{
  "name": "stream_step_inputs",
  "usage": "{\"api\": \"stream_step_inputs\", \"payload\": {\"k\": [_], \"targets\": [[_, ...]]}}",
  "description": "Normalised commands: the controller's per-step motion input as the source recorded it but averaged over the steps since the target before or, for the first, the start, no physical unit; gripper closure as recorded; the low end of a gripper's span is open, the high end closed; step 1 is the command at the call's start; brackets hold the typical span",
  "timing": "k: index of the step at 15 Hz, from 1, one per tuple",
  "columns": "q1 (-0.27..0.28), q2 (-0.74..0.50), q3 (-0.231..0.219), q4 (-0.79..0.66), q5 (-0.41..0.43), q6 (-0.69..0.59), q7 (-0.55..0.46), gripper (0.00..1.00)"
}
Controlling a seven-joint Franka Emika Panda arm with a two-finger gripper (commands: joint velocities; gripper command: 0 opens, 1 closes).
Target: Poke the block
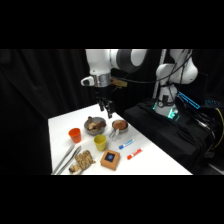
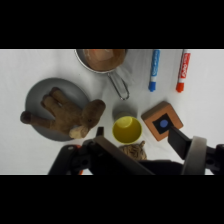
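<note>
Orange-brown block with the dark blue square on top is set flat near the desk's front edge, free of contact on all sides, so the top face is left open for a poke from above. The yellow cup stands just beside it, toward the back; the red marker and blue marker lie near its other side.

The hand is held high over the middle of the desk, above the gap between the plate with the teddy bear and the metal saucepan, well apart from the block. From there the whole layout is kept in the wrist view, the block sitting right of the yellow cup.

The fingers are open; nothing is seen held.

Judged: approach not yet begun. A move toward the front edge and down is needed, with the cup to be cleared.

Tongs and a small orange cup lie off to the side, out of the path.
</note>
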Motion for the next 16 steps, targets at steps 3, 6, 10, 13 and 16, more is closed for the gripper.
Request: {"api": "stream_step_inputs", "payload": {"k": [3,6,10,13,16], "targets": [[-0.010,0.06,0.029,0.10,0.024,-0.01,0.03,0.00],[0.035,0.18,0.069,0.24,0.056,0.00,0.06,0.00],[0.071,0.24,0.072,0.33,0.022,0.05,0.13,0.00],[0.069,0.26,0.043,0.34,-0.027,0.08,0.12,0.00],[0.048,0.30,0.014,0.35,-0.051,0.10,0.09,0.35]]}}
